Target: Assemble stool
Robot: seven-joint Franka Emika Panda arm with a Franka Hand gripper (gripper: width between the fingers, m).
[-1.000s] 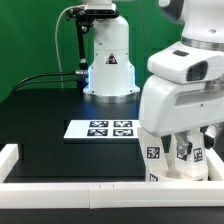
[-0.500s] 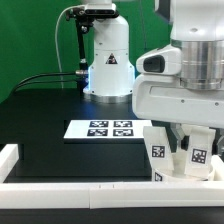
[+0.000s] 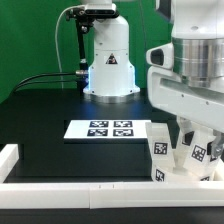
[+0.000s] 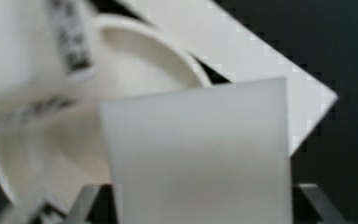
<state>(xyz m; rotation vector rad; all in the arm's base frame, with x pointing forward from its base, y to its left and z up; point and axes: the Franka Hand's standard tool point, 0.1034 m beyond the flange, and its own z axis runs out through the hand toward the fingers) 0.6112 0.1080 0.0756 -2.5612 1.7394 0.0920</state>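
Note:
In the wrist view a chunky white stool leg stands upright between my gripper fingers and fills nearly the whole gap, with thin dark slits at each side. The round white seat lies just beside it, a tag on its edge. In the exterior view my gripper is low at the front right corner, among white tagged stool parts; another tagged leg stands to the exterior view's left of it. The fingertips are partly hidden among the stool parts.
The marker board lies on the black table to the exterior view's left of the parts. A long white edge rail runs along the front and also shows in the wrist view. The arm's base stands at the back.
My hand has moved toward the exterior view's right over the stool parts. The tagged parts under it show more now.

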